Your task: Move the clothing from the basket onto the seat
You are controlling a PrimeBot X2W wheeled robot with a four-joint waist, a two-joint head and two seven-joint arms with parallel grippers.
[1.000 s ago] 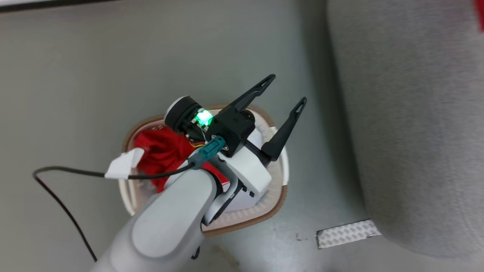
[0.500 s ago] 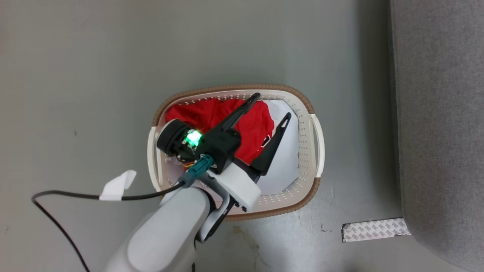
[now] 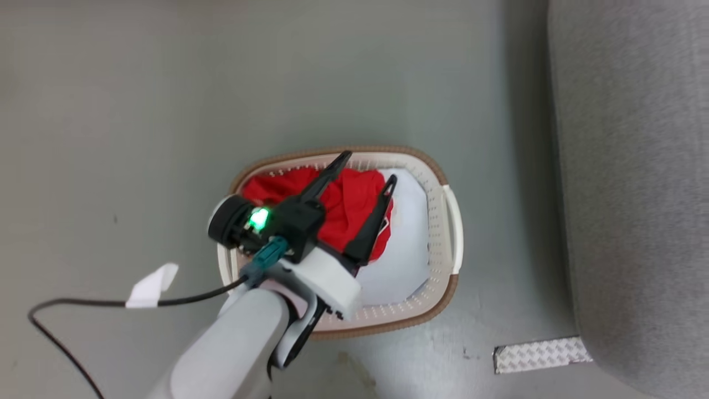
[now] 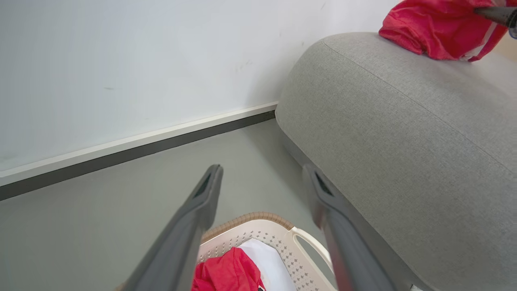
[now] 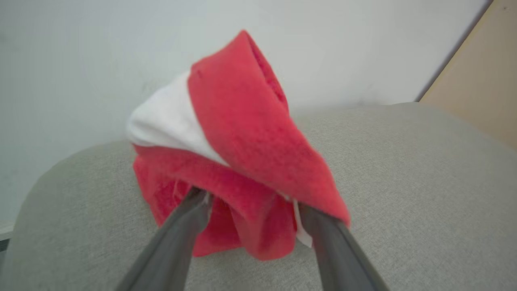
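Clearing the right pincer (image 5: 251, 202) from the banded garment (image 5: 242, 133) was judged to be the step in hand. The fingers of that pincer were seen spread wide apart. The banded garment was heaped between and just beyond their tips on the seat (image 5: 404, 169). No clamping was evident, though fabric was draped over both tips. A withdrawal straight back along the finger line was advised, so that the draped folds would not be dragged toward the seat edge. A sideways sweep was to be avoided, since loose cloth could be snagged on a tip.

The left pincer (image 3: 369, 167) was held above the basket (image 3: 436, 233), its fingers likewise wide apart and nothing gripped. The red garment (image 3: 354, 205) lay bunched beneath the finger span, and the white sheet (image 3: 407, 233) lay beneath and beyond the finger nearer the seat. The left forearm was extended over the near rim. The wrist was pitched so that the fingers pointed forward across the basket rather than down into it. For the later pick, a downward pitch of the wrist was judged necessary. The span was to be centred on the red folds so that the sheet would not be taken with them.
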